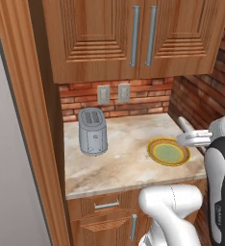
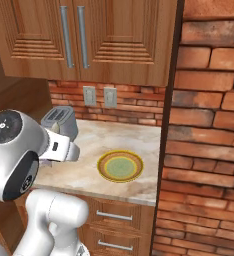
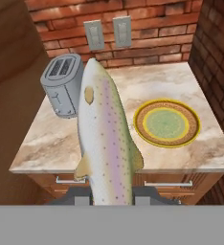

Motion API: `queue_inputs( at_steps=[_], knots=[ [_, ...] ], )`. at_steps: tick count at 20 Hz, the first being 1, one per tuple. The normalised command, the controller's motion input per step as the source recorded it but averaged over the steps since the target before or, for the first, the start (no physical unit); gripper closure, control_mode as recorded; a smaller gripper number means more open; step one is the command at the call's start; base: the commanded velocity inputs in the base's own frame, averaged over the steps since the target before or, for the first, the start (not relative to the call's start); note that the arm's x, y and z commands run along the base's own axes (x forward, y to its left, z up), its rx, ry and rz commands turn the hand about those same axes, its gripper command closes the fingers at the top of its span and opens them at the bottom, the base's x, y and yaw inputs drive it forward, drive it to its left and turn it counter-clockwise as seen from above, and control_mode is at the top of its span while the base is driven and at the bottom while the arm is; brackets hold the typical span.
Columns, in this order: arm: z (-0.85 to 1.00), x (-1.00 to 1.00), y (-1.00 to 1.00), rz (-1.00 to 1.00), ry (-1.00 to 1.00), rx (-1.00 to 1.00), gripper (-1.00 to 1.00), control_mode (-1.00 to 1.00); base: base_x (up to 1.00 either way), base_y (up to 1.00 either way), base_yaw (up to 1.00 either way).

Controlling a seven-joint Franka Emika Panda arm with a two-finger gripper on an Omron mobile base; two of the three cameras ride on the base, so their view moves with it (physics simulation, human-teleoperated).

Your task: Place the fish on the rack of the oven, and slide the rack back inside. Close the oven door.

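The fish [image 3: 106, 139], pale grey-white with a pink stripe and dark speckles, stands lengthwise in the hand view with its head pointing away toward the brick back wall. My gripper [image 3: 111, 194] is shut on its tail end, a dark fingertip [image 3: 80, 195] showing on either side. In the left base view the fish [image 1: 183, 124] pokes up and left out of the gripper [image 1: 193, 138], above the counter's right edge beside the plate. The oven, its rack and the oven door are out of view.
A yellow-green plate [image 1: 168, 152] lies on the marble counter [image 1: 119, 163], a silver toaster [image 1: 93, 130] at its back left. Two wall outlets [image 1: 113, 93] sit under wooden cabinets [image 1: 133, 33]. A brick wall [image 2: 209, 140] closes the right, drawers [image 2: 111, 216] below.
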Motion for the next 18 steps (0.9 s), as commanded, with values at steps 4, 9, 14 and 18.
queue_inputs(
  at_steps=[4,9,14,18],
  knots=[
    [-0.29,-0.92,0.08,0.00,-0.10,-0.10,1.00,-1.00,0.00,0.00,0.00],
    [-0.20,-0.59,0.00,0.01,-0.08,-0.05,1.00,-1.00,0.00,0.00,0.00],
    [-0.06,0.43,0.00,0.00,-0.02,0.00,1.00,-1.00,0.00,0.00,0.00],
    [-0.05,0.71,0.00,0.00,0.00,0.00,1.00,-1.00,0.00,0.00,0.00]
  ],
)
